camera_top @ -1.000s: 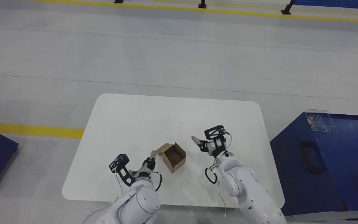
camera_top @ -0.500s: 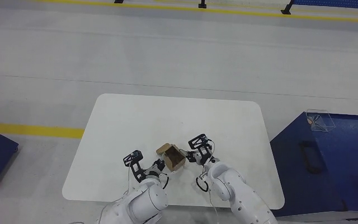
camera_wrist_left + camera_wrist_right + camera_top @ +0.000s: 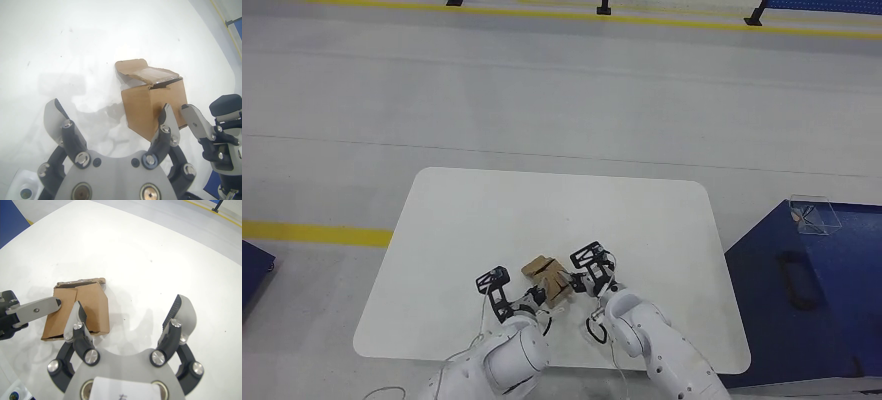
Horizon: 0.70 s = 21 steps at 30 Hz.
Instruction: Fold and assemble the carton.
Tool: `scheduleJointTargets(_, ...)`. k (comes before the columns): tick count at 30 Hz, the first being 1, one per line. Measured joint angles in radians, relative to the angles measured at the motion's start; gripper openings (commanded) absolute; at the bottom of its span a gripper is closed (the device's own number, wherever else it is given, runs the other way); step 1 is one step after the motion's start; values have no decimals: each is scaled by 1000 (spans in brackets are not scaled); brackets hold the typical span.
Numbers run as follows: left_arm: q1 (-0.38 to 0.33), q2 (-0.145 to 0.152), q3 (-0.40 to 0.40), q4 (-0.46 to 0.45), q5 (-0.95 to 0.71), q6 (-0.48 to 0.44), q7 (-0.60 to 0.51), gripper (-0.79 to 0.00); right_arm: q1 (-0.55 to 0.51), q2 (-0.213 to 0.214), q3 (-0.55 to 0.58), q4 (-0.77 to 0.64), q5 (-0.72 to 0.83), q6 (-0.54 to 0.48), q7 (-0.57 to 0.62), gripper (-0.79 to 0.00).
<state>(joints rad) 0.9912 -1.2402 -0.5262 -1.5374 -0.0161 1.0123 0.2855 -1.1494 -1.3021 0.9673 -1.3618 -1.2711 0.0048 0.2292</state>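
Observation:
A small brown carton (image 3: 546, 277) sits on the white table (image 3: 492, 220), with torn, taped flaps (image 3: 147, 73) at its far end. My left gripper (image 3: 110, 109) is open beside it, and one fingertip (image 3: 166, 111) is at the carton's (image 3: 143, 102) folded-in upper flap. My right gripper (image 3: 128, 306) is open too. One of its fingers (image 3: 78, 309) lies over the carton's (image 3: 94, 298) upper face, the other stands off over bare table. In the top view the left gripper (image 3: 535, 296) and right gripper (image 3: 575, 283) flank the carton's near end.
A blue block (image 3: 812, 290) stands off the table's right side with a clear container (image 3: 814, 213) on it. Bare white table surrounds the carton at the back and left; the near edge is close behind the grippers.
Both grippers have closed in on the carton from either side. The carton, earlier showing its open inside, now shows closed brown faces and has stayed in place.

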Motion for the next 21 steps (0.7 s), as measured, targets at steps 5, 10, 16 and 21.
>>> scheduleJointTargets(5, -4, -19, 4, 20, 36, 0, -27, 0, 7, -6, 3, 9, -2, 14, -6, 0)
scheduleJointTargets(10, 14, -32, 0, 7, 81, 0, -57, 0, 12, -10, 7, 18, -7, 20, -7, 0)
scheduleJointTargets(16, 63, -46, -64, -69, 117, 0, -44, 0, 12, -13, 26, 17, 2, 17, -33, 0)
scheduleJointTargets(21, 164, -39, -201, -216, 141, 0, 36, 0, -33, -3, 92, -43, 60, -30, -110, 0)
